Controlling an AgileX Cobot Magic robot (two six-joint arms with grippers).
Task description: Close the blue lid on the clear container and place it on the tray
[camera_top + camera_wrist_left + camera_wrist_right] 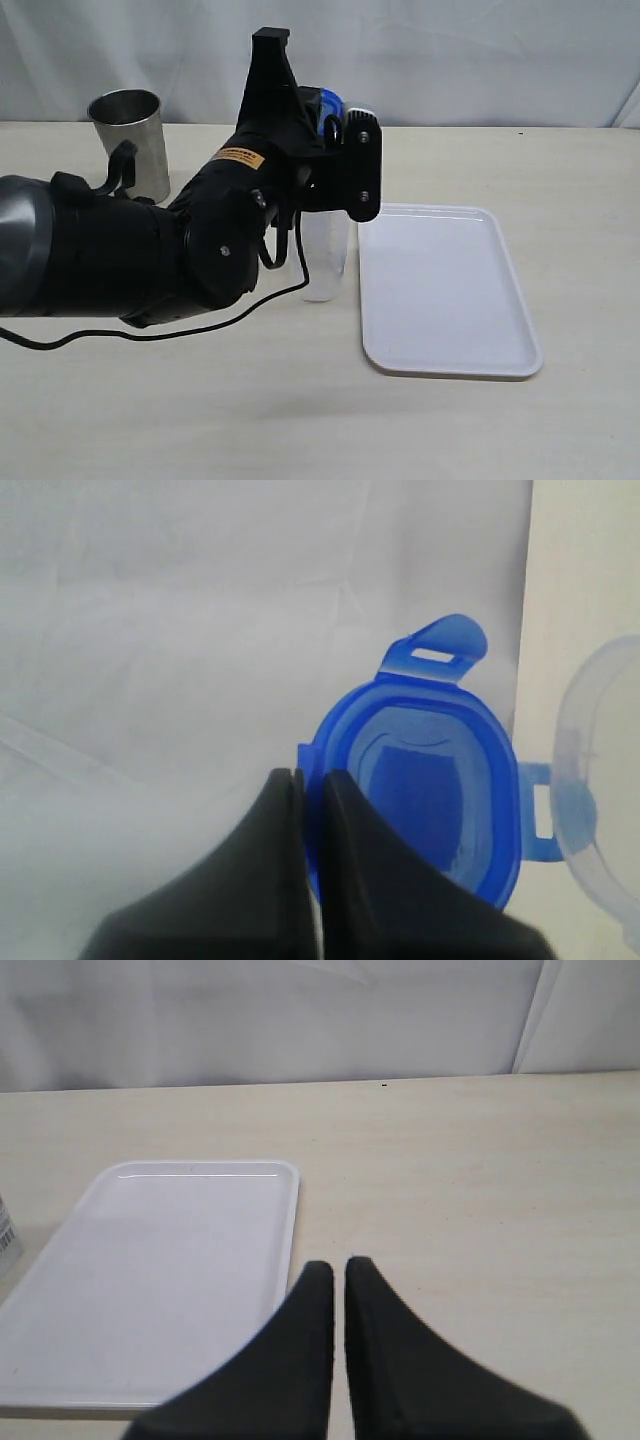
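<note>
Hanging by the mouth of the clear container (325, 258), itself just beside the tray (450, 300), the blue lid (420, 800) is clamped at its edge by the left gripper (310, 775) — a grip shown best in its wrist view. The right gripper (332, 1263) — jaws together, empty — is caught only by its own camera.

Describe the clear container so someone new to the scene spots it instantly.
In the exterior view, find the white tray on the right half of the table. Just off its left edge stands the clear container, its top hidden behind the black arm. Unlike the steel cup farther left, it is see-through plastic, not shiny metal.
</note>
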